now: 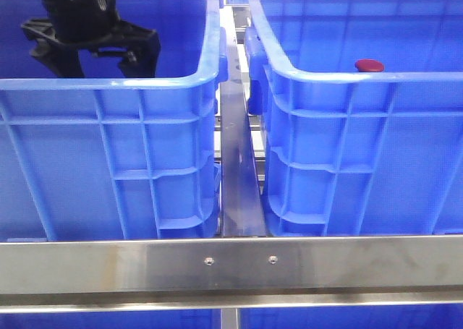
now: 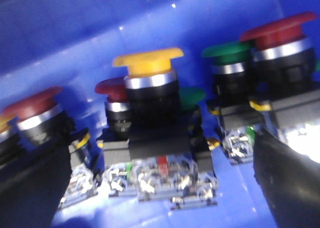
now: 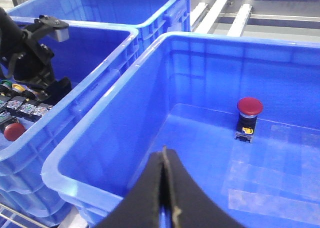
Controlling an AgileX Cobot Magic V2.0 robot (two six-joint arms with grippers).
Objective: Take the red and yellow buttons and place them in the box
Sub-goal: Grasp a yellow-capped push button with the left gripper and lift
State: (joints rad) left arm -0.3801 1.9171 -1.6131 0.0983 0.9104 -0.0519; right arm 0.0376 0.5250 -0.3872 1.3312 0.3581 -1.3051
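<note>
A yellow button (image 2: 147,62) stands on its black switch block among several red and green buttons in the left blue crate (image 1: 108,82). My left gripper (image 2: 160,185) is open, with its dark fingers (image 2: 30,188) on either side of that yellow button's block. In the front view the left gripper (image 1: 94,54) is down inside the left crate. One red button (image 3: 249,106) stands upright on the floor of the right blue box (image 3: 250,39); its cap also shows in the front view (image 1: 369,65). My right gripper (image 3: 164,160) is shut and empty, above the box's near wall.
Other red buttons (image 2: 32,100) (image 2: 280,30) and a green one (image 2: 227,50) crowd the yellow one. More blue crates (image 3: 125,7) stand behind. A steel rail (image 1: 231,267) crosses in front, and a metal strip (image 1: 237,163) runs between the two crates.
</note>
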